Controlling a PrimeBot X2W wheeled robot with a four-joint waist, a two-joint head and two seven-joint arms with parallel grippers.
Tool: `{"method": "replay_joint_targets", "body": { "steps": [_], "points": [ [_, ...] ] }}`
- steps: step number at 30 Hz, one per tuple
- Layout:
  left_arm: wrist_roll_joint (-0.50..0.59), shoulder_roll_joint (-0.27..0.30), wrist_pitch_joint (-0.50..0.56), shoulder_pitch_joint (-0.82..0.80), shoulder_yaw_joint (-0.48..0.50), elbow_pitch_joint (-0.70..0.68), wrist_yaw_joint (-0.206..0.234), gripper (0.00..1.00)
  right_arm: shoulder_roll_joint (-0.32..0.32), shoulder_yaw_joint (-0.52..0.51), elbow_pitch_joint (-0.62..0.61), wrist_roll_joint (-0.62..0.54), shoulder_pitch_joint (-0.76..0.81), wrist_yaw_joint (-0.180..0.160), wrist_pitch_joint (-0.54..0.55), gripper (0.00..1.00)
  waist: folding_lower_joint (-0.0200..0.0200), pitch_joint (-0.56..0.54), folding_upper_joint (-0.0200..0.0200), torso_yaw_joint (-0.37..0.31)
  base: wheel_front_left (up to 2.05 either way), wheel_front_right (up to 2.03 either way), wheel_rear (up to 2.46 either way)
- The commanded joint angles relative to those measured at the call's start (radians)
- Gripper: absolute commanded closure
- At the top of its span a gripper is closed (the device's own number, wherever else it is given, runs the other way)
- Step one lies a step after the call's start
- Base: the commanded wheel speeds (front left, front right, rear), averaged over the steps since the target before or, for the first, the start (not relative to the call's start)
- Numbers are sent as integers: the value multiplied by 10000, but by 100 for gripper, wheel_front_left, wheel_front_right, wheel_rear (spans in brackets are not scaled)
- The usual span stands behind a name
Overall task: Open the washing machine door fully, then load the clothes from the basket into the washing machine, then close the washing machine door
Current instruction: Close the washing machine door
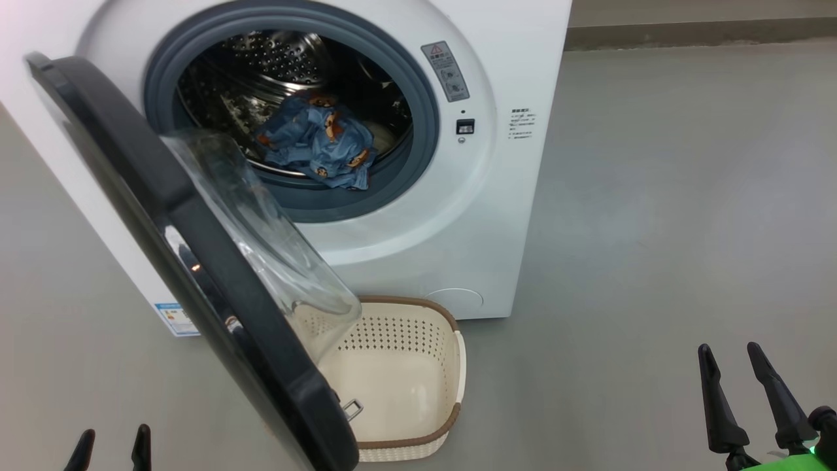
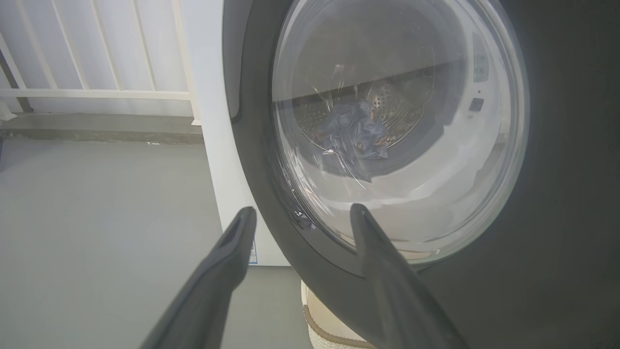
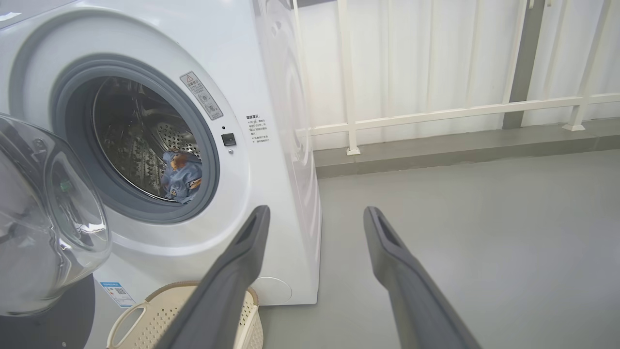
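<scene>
The white washing machine [image 1: 451,216] stands with its black round door [image 1: 189,248] swung out to the left, glass bowl [image 1: 274,248] bulging over the basket. Light blue clothes [image 1: 320,140] with bear prints lie inside the steel drum, clothes [image 3: 183,175] also seen through the opening in the right wrist view. The cream basket [image 1: 409,366] sits on the floor under the door, and the part not hidden by the door holds nothing. My left gripper [image 1: 112,448] is open at the lower left, just outside the door's outer face [image 2: 557,194]. My right gripper [image 1: 752,392] is open at the lower right, away from the machine.
Grey floor [image 1: 654,229] spreads wide to the right of the machine. A white railing [image 3: 436,114] and a low kerb run behind it. A blue label sticker [image 1: 175,318] marks the machine's lower left corner.
</scene>
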Motion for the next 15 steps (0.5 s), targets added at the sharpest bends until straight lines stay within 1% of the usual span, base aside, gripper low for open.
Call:
{"method": "replay_joint_targets", "body": {
  "steps": [1, 5, 6, 7, 8, 9, 15],
  "points": [
    [71, 151, -91, -286, 311, -285, 6, 0, -199, 154, -246, -145, -168, 46, -80, 0, 0, -13, 0, 100, 0, 0, 0],
    [104, 115, -91, -275, 277, -356, 6, 0, -207, 297, -236, -137, -205, 46, -80, 0, 0, -30, 0, 368, 0, 0, 0],
    [109, 99, -91, -271, 280, -373, 6, 0, -203, 358, -231, -133, -221, 46, -80, 13, 0, -33, 0, 445, 0, 0, 0],
    [139, 65, -91, -258, 304, -400, 6, 0, -209, 499, -187, -92, -274, 46, -80, 61, 0, -40, 0, 615, 0, 0, 0],
    [139, 39, -91, -248, 312, -414, 6, 0, -215, 582, -155, -60, -315, 46, -80, 77, 0, -48, 0, 704, 0, 0, 0],
    [153, 19, -91, -235, 321, -430, 6, 0, -220, 685, -130, -37, -369, 46, -80, 100, 0, -56, 0, 791, 0, 0, 0],
    [220, -234, -91, -139, 508, -499, 6, 0, -187, 1379, -28, 82, -789, 46, -80, 100, 0, -158, 0, 1368, 0, 0, 0]
  ]
}}
